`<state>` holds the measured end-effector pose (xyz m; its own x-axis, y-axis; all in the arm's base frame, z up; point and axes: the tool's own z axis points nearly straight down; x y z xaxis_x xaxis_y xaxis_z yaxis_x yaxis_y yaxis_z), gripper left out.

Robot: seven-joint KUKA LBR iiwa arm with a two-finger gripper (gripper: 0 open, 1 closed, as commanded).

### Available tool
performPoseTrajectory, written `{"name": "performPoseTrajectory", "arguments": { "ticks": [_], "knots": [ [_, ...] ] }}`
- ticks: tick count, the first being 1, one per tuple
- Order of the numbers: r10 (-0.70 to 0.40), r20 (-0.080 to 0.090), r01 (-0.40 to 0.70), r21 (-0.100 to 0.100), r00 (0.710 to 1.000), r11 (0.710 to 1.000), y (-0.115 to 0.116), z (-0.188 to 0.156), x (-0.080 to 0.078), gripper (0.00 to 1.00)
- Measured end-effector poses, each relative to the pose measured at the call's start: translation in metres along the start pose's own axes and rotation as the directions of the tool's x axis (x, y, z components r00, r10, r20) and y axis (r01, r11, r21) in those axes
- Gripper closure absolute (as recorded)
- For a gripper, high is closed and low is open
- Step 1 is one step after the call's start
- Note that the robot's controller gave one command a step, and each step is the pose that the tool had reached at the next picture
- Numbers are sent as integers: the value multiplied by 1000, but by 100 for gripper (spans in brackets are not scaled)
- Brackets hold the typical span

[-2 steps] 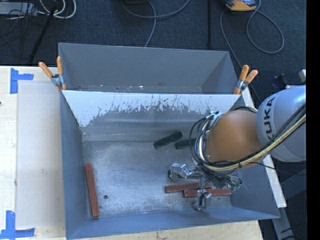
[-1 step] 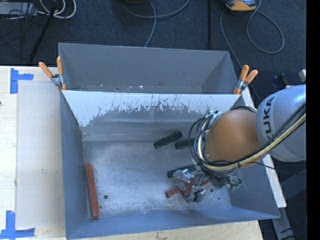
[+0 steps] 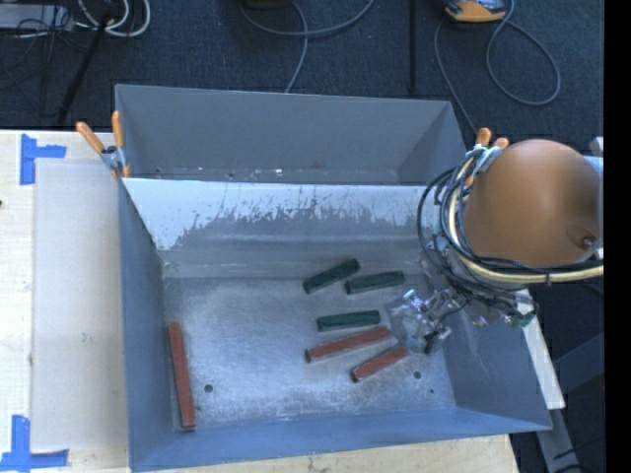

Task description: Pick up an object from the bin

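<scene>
As the arm reaches in from the right, its orange cover (image 3: 527, 200) ringed with cables (image 3: 444, 227), the gripper (image 3: 422, 328) hangs low over the floor of the bin (image 3: 286, 235), hard by the right wall. Clenched or released? Cannot tell from this angle. Just beside it, to the left, lie the right ends of 2 slanted bars: the mid red bar (image 3: 347, 344) and, below that, the short red bar (image 3: 379, 364). Neither is visibly in its grasp. A level green bar (image 3: 348, 319) sits just above the mid red bar. Farther up, 2 more: the tilted green bar (image 3: 331, 275) and the top green bar (image 3: 375, 282). Well apart, along the left wall, lies the left red bar (image 3: 180, 375).
</scene>
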<state>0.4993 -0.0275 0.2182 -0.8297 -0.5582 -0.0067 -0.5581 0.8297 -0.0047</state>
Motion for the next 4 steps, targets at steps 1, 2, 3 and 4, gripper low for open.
{"name": "performPoseTrajectory", "arguments": {
  "ticks": [1,2,3,4],
  "knots": [
    [3,-6,-4,-6,1000,1000,0,5,2,0],
    [-53,-11,53,-10,999,999,-16,142,-40,0],
    [20,-2,-20,-3,1000,1000,-31,99,-61,0],
    [487,-10,-487,-1,873,873,-19,139,-89,0]
  ]
}}
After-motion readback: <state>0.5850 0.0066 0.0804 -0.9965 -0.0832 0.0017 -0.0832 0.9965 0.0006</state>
